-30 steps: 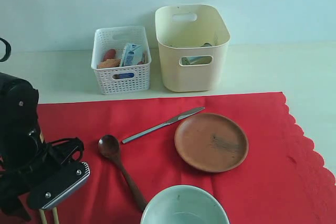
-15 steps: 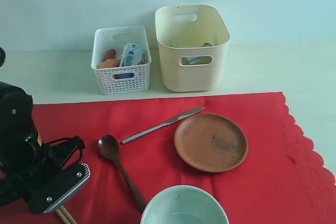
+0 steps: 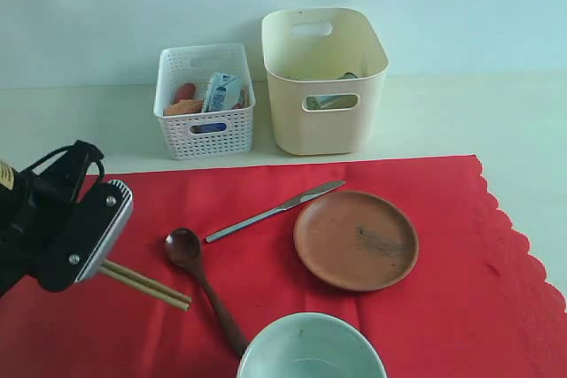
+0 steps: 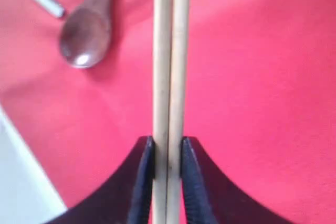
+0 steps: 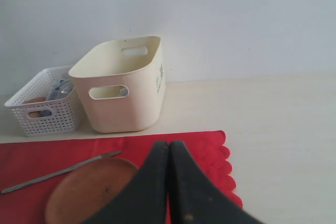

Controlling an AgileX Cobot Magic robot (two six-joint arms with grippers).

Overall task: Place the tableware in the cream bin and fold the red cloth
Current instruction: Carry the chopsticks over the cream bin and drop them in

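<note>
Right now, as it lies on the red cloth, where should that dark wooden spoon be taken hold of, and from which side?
Probably mid-handle on the dark wooden spoon, straight down from above, jaws across the slim shaft. It lies flat on the large red cloth, so no side offers an edge; the handle's tip ends close to the rim of the pale white-green bowl, crowding it.

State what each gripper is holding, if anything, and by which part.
The left gripper clamps the two wooden chopsticks together across their shafts, their free lengths pointing out over the red cloth. The right gripper is shut on nothing.
</note>
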